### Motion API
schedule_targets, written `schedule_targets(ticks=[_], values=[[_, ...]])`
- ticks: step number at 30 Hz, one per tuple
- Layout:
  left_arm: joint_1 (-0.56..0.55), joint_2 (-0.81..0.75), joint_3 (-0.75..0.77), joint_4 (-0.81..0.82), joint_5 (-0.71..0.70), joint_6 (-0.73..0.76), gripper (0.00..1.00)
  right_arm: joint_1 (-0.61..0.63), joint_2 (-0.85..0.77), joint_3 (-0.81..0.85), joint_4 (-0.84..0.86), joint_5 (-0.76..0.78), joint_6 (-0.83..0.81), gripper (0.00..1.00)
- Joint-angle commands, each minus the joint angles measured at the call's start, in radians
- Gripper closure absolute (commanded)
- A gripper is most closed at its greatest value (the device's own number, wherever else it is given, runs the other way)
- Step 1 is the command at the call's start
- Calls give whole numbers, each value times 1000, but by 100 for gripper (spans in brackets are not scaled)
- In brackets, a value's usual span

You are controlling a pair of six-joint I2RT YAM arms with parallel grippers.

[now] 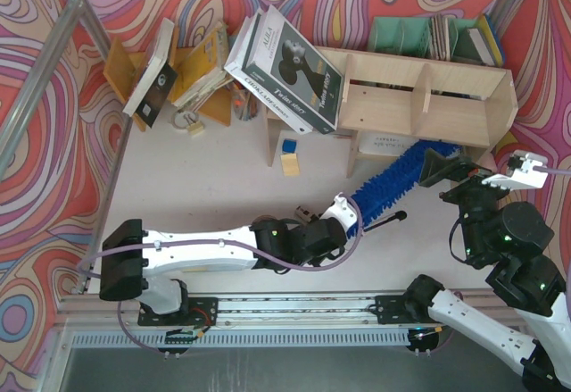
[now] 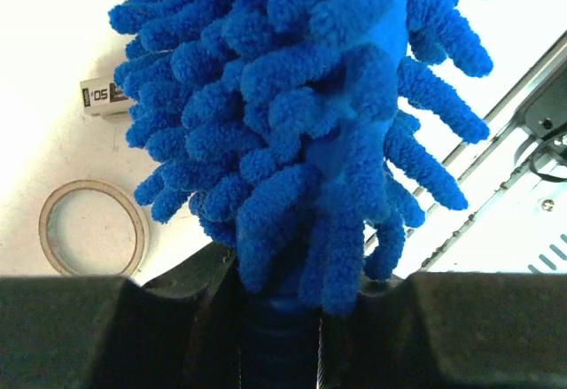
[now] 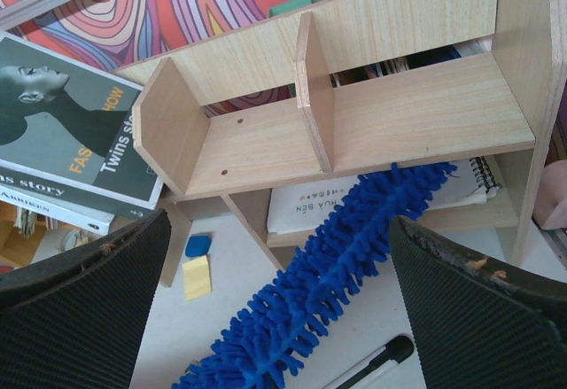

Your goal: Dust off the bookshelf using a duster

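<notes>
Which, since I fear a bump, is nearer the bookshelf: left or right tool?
Right. The right tool, open, hovers just before the upper tier of the bookshelf; the left tool sits farther back, shut on the near end of the duster.

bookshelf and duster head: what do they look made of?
bookshelf: pale bare wood, probably plywood. The faces are matte with faint grain, and there is no paint or gloss. duster: bright blue chenille-type microfibre, probably synthetic. The head is covered in thick fuzzy strands.
</notes>
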Motion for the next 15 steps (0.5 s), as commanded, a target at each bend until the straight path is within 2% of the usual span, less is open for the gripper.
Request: schedule_targets(ticks=[1,10,15], values=[[10,-16,-38,61,-44,-25,100,4,-10,0,-1,9,9,1],[6,99,19,43,72,-11,100,4,-10,5,-10,9,13,1],[-11,158,77,22,92,16,100,4,-8,7,-11,12,14,1]])
